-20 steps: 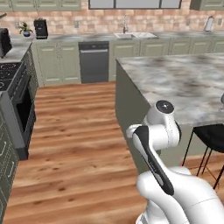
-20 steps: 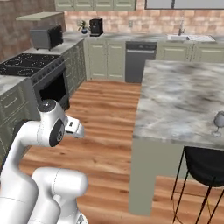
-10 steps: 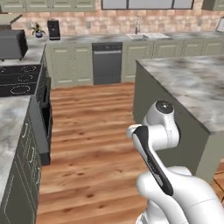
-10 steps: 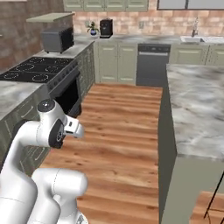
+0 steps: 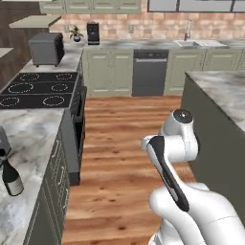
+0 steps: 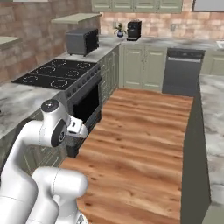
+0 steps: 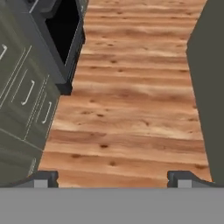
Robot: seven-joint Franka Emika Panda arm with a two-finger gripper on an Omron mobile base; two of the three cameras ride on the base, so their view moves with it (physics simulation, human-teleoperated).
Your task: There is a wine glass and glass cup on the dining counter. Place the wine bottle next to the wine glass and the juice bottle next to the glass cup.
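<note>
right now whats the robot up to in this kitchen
Nothing is being handled yet. The arm is tucked over the wood floor between the stove and the dining counter, with its end effector open and empty. A wine bottle stands on the side counter at the left, untouched.

Both base views looked forward over the arm, from its left and right, sharing the wood floor [image 5: 119, 143], stove [image 6: 52, 76] and dishwasher [image 5: 150, 72]. The hand view faced down, high above the floor.
</note>
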